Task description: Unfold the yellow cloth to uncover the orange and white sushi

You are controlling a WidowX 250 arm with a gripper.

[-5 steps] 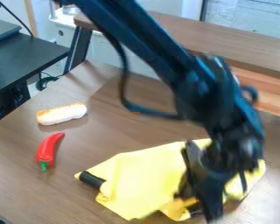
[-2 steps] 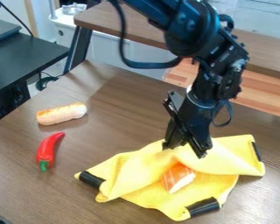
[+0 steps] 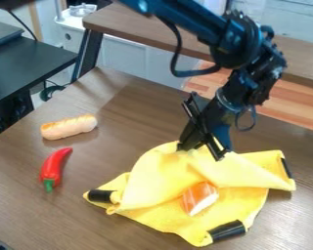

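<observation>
The black gripper [image 3: 201, 150] is right of the middle, tilted down against the raised back edge of a yellow cloth [image 3: 166, 178]. The cloth is rumpled and folded over itself, with black pieces at its corners. On its lower part lies an orange and white sushi-like piece [image 3: 199, 197], in front of the gripper and apart from it. To the left, a red chili pepper [image 3: 53, 167] with a green stem lies beside a tan and white bread-like roll [image 3: 69, 127].
The brown wooden table [image 3: 28, 207] carries all these things. Behind it stands a raised wooden shelf [image 3: 133, 24] on a black leg. A dark desk [image 3: 28, 58] is at the upper left.
The gripper has moved up and back from the cloth's front right. The cloth's right part now lies differently, uncovering the orange and white piece, and its back left fold has risen and shifted.
</observation>
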